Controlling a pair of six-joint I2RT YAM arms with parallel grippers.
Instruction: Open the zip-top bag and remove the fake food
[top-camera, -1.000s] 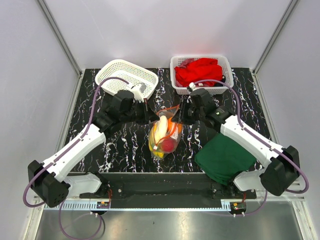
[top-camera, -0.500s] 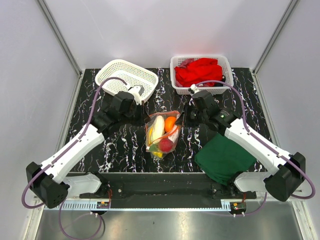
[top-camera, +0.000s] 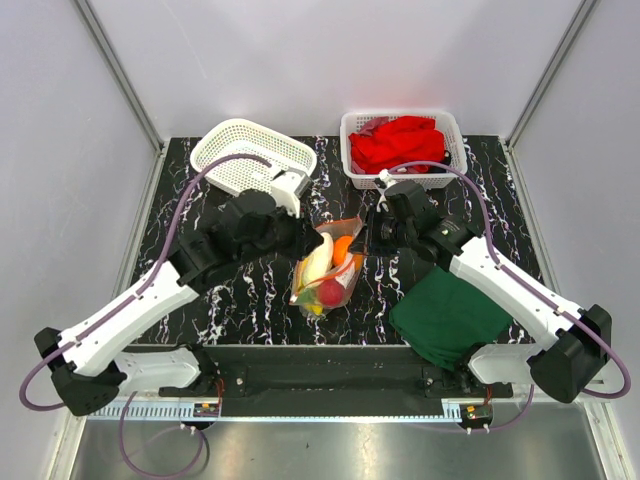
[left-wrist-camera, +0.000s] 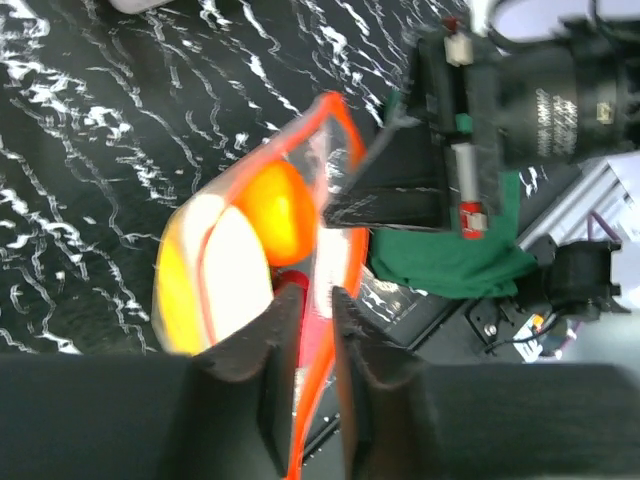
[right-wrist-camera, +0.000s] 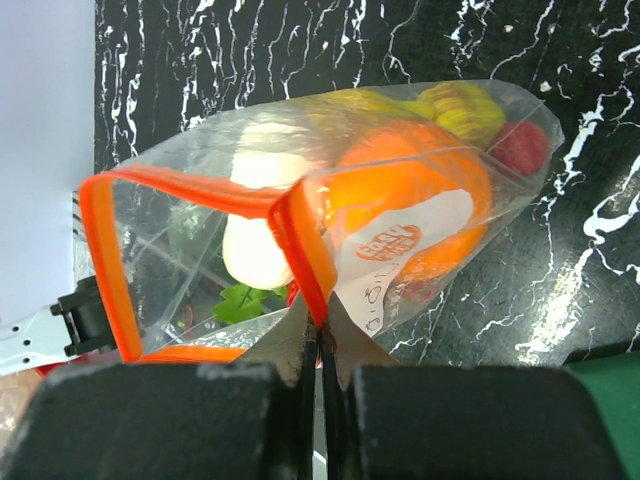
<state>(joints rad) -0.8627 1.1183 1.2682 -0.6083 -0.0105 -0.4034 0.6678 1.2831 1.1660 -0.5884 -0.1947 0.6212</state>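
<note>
Orange-red lip of the zip-top bag (top-camera: 325, 270), held up with fake food (right-wrist-camera: 400, 215) inside, is pinched by the closed right gripper (right-wrist-camera: 320, 330), so widening the mouth likely needs the slightly parted left gripper (left-wrist-camera: 312, 300), clear of the other lip, to clamp and pull.

- The orange-red zip strip (left-wrist-camera: 318, 390) of the clear crinkly plastic zip-top bag (top-camera: 335, 262) ran off the left wrist view's bottom edge.
- The white right arm (top-camera: 510, 285) covered part of the dark green folded cloth (top-camera: 440, 315).
- The small plastic fake food (right-wrist-camera: 455, 105) deepest in the bag was blurred.
</note>
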